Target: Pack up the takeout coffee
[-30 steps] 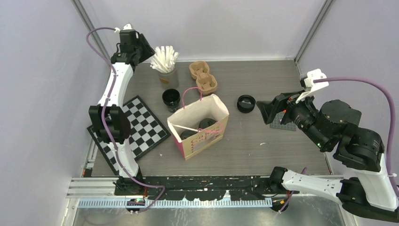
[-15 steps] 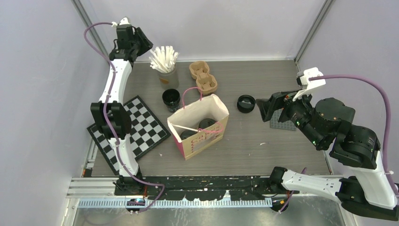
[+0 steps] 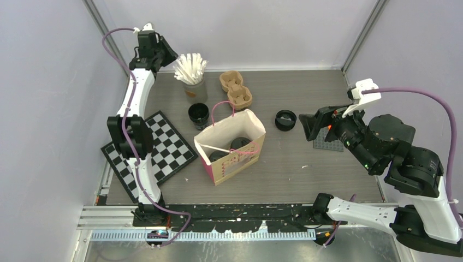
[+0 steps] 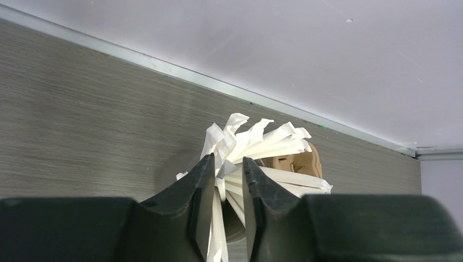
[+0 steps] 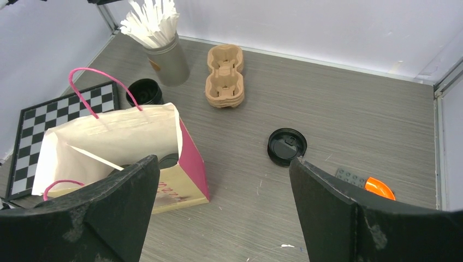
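While the left hand [image 4: 228, 164] hangs over the far left corner of the tabletop [image 3: 306, 87], its fingers [image 4: 199, 191] stand close together with white sticks [image 4: 262, 144] between them. Whether they pinch any cannot be told. The sticks fan out of a grey cup [image 3: 195, 90], whose body the fingers mostly hide in the left wrist view.

Just beside that cup, toward the near edge, an open black cup [image 3: 199, 114] stands upright. It is close to the far left corner of a paper bag [image 3: 232, 131] with pink handles. Two dark round tops [image 3: 240, 144] show inside the bag, half hidden by its wall; they look like lidded cups. A brown cup carrier [image 3: 236, 90] lies by the far edge.

A loose black lid [image 5: 286, 146] lies flat right of the bag. The right hand [image 5: 224, 164] hovers near it, fingers wide apart and holding nothing.

A chessboard [image 3: 164, 144] lies at the left edge, crossed by the left arm. A grey studded plate [image 5: 349, 177] with an orange piece [image 5: 378, 187] is partly hidden behind the right hand.
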You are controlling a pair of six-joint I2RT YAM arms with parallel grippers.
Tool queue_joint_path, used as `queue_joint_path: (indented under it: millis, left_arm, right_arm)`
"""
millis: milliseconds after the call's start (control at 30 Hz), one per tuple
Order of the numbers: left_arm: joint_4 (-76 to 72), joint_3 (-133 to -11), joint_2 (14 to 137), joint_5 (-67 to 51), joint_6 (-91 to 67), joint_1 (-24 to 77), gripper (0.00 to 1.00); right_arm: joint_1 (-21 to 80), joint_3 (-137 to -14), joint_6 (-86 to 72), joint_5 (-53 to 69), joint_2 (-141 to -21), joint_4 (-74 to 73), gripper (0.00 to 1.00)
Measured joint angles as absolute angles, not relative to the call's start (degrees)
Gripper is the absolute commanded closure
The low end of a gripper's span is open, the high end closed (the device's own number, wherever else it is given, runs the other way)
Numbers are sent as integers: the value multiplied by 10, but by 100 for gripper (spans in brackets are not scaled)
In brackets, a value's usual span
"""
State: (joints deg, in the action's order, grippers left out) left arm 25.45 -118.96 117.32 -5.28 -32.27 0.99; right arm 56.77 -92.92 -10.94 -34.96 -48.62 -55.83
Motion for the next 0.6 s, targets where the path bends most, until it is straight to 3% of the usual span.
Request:
queue_joint_path:
  millis: [67,167,600]
  left_arm:
    - [252,-1190,1173,-57,-321,10,81]
    - [250,-1190,1173,-67,-317,10,99]
    - [234,-1190,1153,-80,-313,10,100]
  right_arm:
    - [568,-929,-109,-350,-484,-559,8]
    - [568,-929,-110,-351,-481,-559,8]
    - [568,-929,-110,-355,-462,-559,8]
